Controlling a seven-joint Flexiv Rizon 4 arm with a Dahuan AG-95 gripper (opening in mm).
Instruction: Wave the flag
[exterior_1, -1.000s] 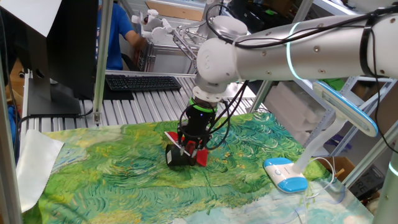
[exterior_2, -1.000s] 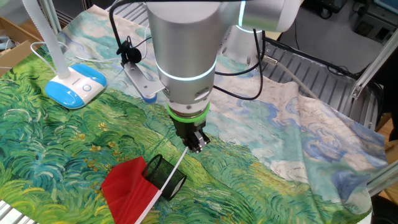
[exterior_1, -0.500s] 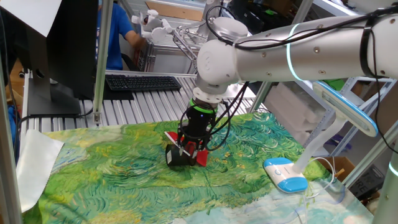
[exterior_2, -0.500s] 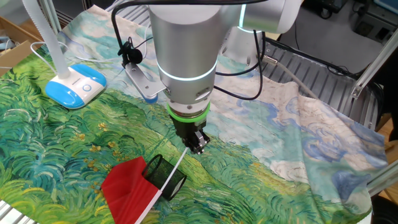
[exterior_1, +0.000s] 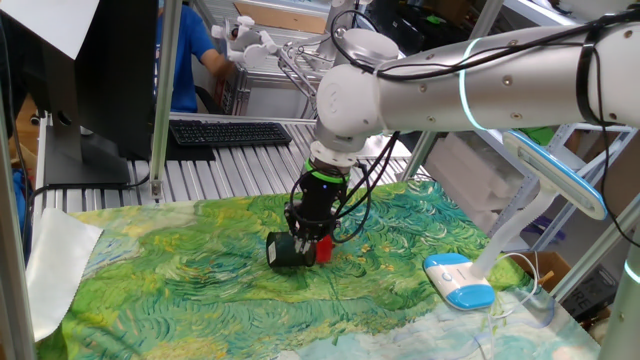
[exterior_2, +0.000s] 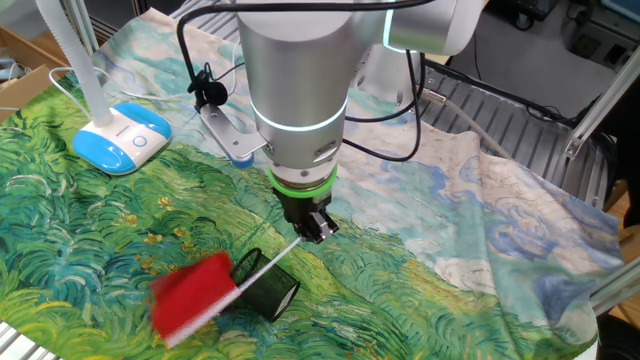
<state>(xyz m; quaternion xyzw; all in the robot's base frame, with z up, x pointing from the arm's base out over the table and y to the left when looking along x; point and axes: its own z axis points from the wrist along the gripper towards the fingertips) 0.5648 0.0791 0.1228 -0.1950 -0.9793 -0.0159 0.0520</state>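
On the painted cloth the arm points straight down, its gripper closed on the upper end of the flag's stick. The flag, its red cloth motion-blurred, slants down across the mesh cup lying on its side.

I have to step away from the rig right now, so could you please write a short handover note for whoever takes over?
Gripper: shut on the flag's stick, low over the painted tablecloth.
Flag: its red cloth is motion-blurred in the other fixed view, so it is swinging; the stick runs from the gripper down across the mesh cup.
Mesh cup: lying on its side on the cloth, just beside the gripper.
Desk lamp: its blue-and-white base stands off to one side, untouched.
Done: flag grasped, waving under way.
Left: finish the waving; I would watch that the stick does not knock the cup.
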